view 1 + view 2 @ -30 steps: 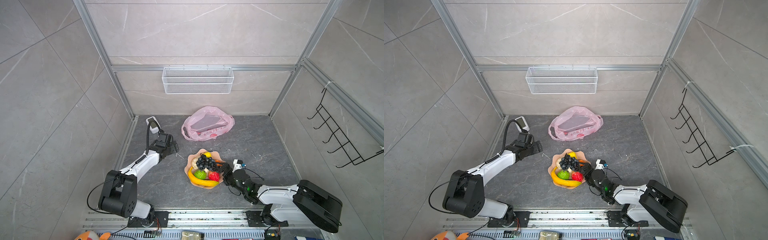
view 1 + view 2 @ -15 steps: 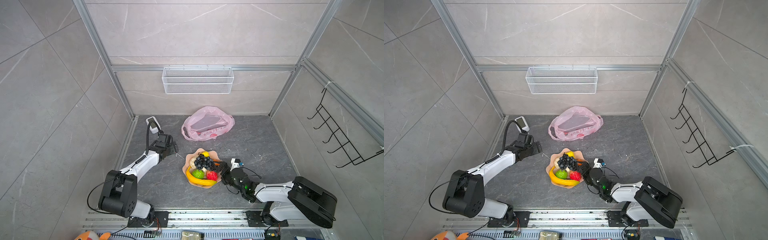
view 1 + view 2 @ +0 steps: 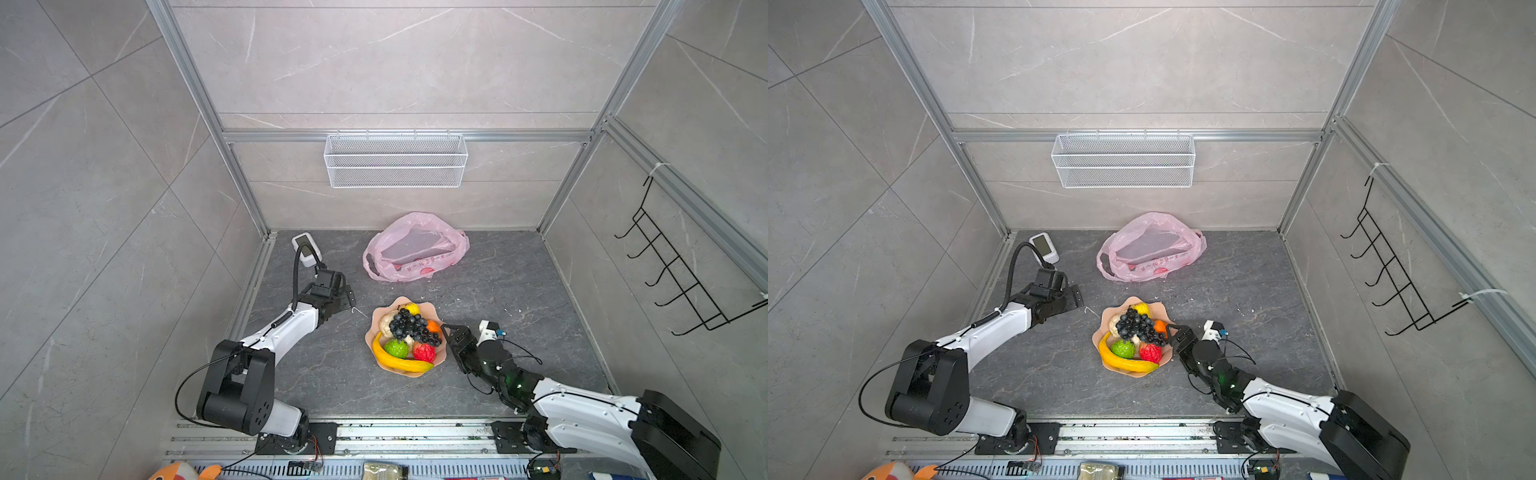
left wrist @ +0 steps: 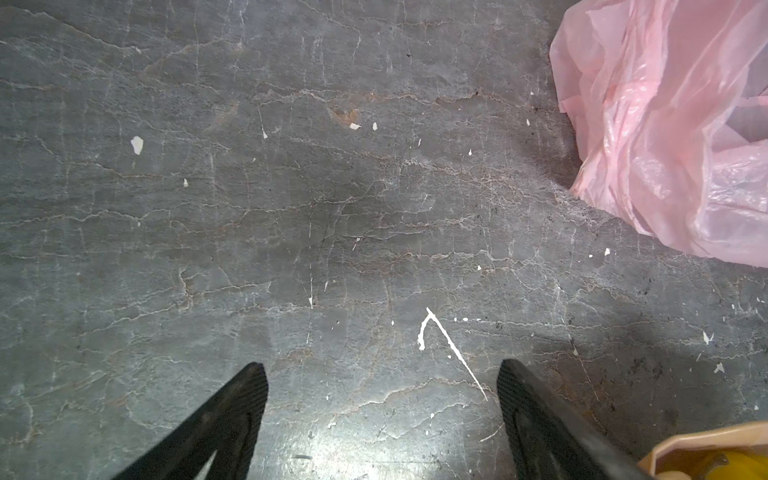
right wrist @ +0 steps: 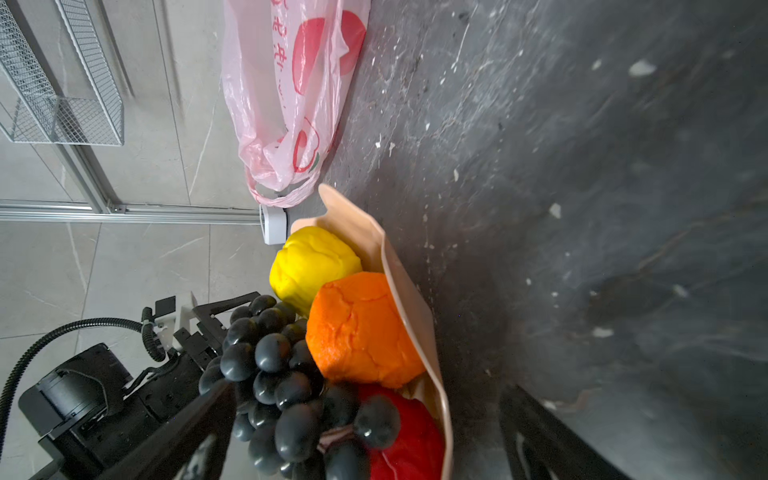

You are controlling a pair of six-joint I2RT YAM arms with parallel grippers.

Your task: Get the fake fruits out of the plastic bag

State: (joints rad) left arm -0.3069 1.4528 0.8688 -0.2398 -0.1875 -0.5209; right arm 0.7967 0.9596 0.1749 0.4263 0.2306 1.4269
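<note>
On the peach scalloped plastic plate (image 3: 399,372): the fake fruits lie heaped: yellow plastic banana (image 3: 399,362), dark purple grape bunch (image 3: 409,326), and bumpy green (image 3: 395,348), red (image 3: 424,352), orange (image 3: 433,326), yellow (image 3: 411,308) and beige (image 3: 386,322) pieces.
Behind the plate: thin translucent pink plastic bag (image 3: 415,249), slack by the back wall, apart from the plate; no fruit shows through it.
Right jaws: spread wide, straddling the plate's rim beside the red piece and grapes, closed on nothing.
Left jaws: wide apart over bare grey tabletop (image 4: 291,208) on the plate's far side, empty.
Change: against a second ago the right jaws have drawn back to the right and the plate with its fruits has shifted slightly left; the bag lies as it did.
Meaning: unloading looks finished; probably only the retreat is left.
</note>
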